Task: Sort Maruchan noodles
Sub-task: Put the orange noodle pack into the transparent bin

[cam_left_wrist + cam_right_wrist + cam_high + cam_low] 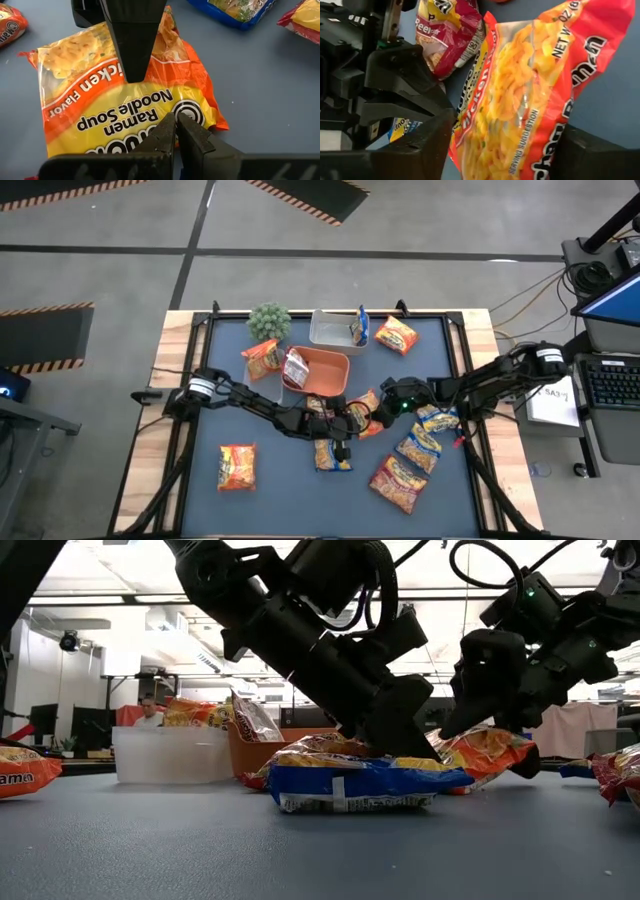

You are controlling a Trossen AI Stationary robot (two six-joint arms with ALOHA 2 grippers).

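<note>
Noodle packet (298, 367) in orange tray (335, 367)

You get even, diffuse light from overhead; in the low view the white ceiling panels (130, 580) behind the arms glow bright, so the two dark arms read nearly as silhouettes — little detail on them. The glossy orange plastic noodle packet (125, 100) throws soft glare along its crinkles. Your left wrist view's black fingers (165, 140) are blurred up close. The blue-grey table mat (290, 490) shows only faint, soft shadows, and the background room is slightly soft
</note>
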